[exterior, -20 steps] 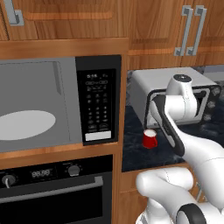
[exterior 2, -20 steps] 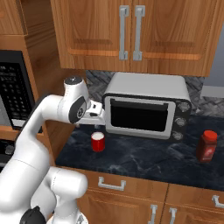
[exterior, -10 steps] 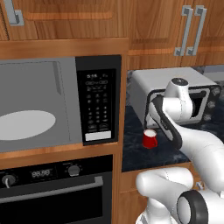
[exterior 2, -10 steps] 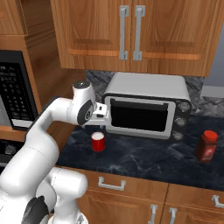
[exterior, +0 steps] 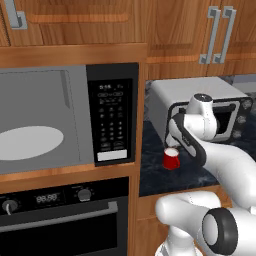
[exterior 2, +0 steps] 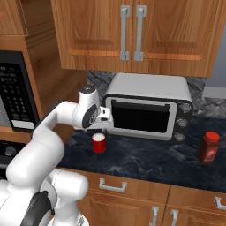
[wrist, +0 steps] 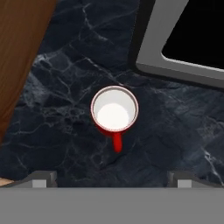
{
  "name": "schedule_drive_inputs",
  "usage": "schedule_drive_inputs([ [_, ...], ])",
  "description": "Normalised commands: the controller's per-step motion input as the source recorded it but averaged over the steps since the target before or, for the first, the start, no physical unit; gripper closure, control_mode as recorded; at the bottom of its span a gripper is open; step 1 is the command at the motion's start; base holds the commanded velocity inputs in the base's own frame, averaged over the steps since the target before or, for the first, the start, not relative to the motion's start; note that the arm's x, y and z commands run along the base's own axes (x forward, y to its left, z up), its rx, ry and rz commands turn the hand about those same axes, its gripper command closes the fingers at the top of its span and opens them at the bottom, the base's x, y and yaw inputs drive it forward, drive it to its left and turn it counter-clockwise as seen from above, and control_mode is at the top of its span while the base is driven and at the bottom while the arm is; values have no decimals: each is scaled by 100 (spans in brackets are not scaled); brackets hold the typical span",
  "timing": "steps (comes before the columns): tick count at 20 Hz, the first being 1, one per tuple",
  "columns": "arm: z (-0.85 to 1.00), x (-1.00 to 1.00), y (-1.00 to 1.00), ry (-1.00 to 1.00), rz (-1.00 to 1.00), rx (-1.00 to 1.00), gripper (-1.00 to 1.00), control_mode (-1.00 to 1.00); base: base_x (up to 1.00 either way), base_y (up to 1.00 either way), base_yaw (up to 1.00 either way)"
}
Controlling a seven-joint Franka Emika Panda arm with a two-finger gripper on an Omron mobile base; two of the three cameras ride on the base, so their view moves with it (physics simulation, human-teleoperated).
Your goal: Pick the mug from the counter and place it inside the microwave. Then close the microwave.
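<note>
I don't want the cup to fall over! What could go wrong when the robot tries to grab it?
1. The mug is small and stands loose on the counter. If the open pincer comes down off-centre, a finger could knock it over.
2. Its handle sticks out on one side, so a finger might land on it and twist the mug.
3. The toaster oven stands close behind, so the arm could bump it while lifting.

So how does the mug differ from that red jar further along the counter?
The mug is open-topped with a white inside and a side handle; the red jar is capped, taller, with no handle. The mug stands by the toaster oven's left end, the jar past its right. Both stand upright.
</note>
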Motion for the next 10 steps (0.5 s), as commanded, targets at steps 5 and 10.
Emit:
schedule_drive_inputs([
  [5, -35, 0, 0, 2, 7, 0, -100, -100, 0, 0, 0],
  [10, -22, 0, 0, 2, 4, 0, -100, -100, 0, 0, 0],
])
